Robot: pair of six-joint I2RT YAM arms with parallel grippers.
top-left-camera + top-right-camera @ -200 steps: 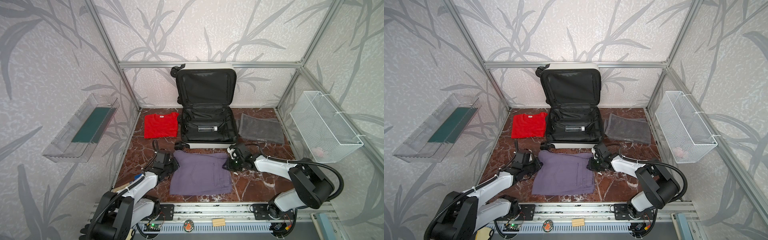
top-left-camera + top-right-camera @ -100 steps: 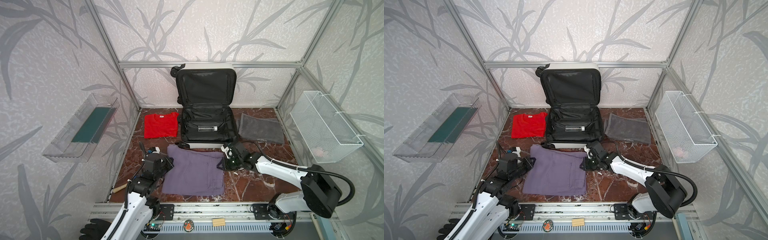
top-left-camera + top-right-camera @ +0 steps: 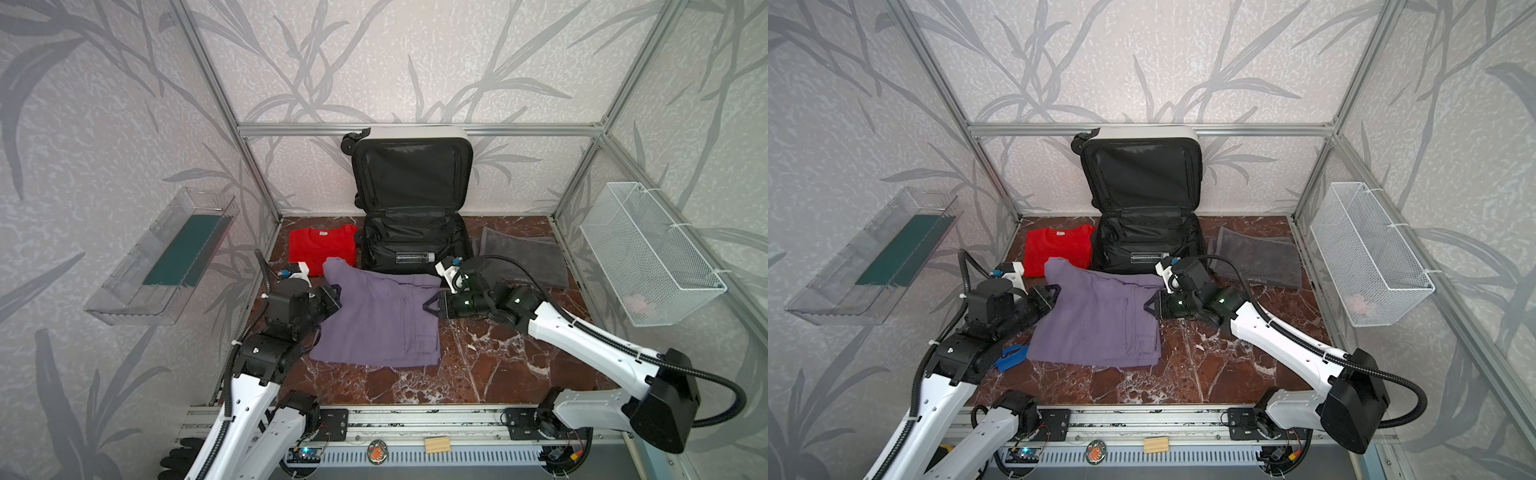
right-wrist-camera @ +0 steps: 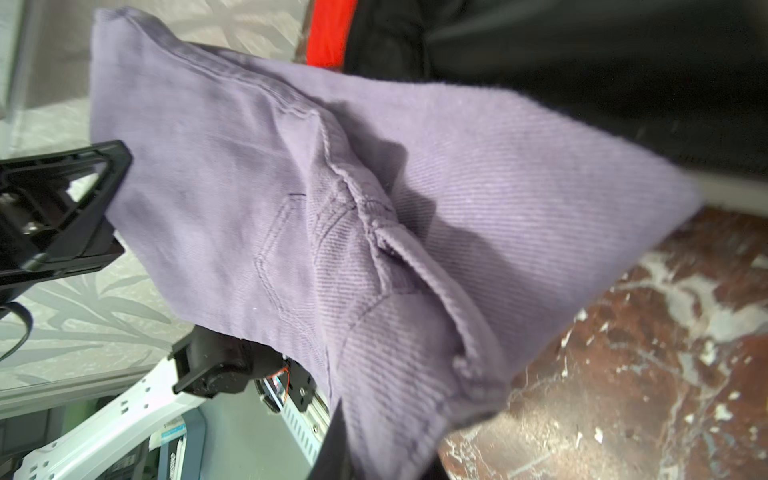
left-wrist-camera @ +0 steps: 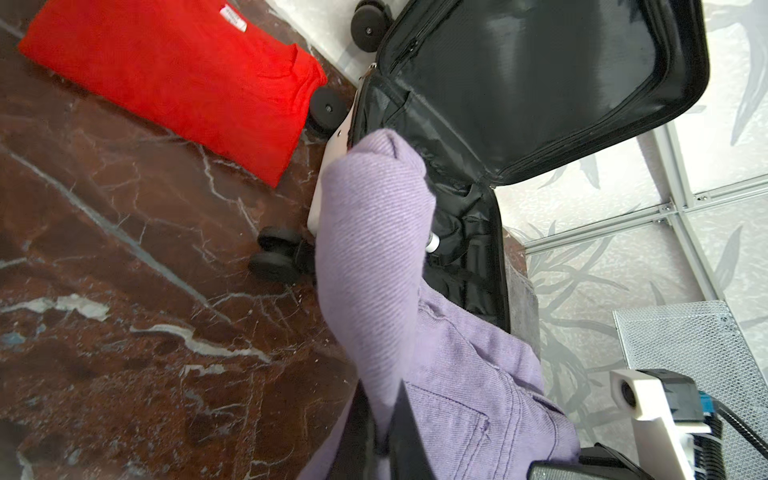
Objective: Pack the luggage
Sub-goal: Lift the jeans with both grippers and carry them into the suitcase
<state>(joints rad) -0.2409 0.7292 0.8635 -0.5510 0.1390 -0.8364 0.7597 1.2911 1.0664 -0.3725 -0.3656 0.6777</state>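
Brown marble tabletop (image 3: pixel 478 365) inside leaf-patterned walls. In both top views the left gripper (image 3: pixel 334 296) and right gripper (image 3: pixel 433 306) each pinch an opposite side edge of the purple trousers (image 3: pixel 378 320) stretched between them. The luggage (image 3: pixel 411 216) lies open just beyond both grippers, propped against the back wall.

In the left wrist view, the fingers (image 5: pixel 409 440) are clamped on a fold of trousers. The luggage (image 5: pixel 519 83) is ahead of them and a red shirt (image 5: pixel 174 79) lies off to one side.

In the right wrist view, the jaws are closed on the trousers' edge (image 4: pixel 374 208), and the luggage (image 4: pixel 582 62) sits just past the cloth.
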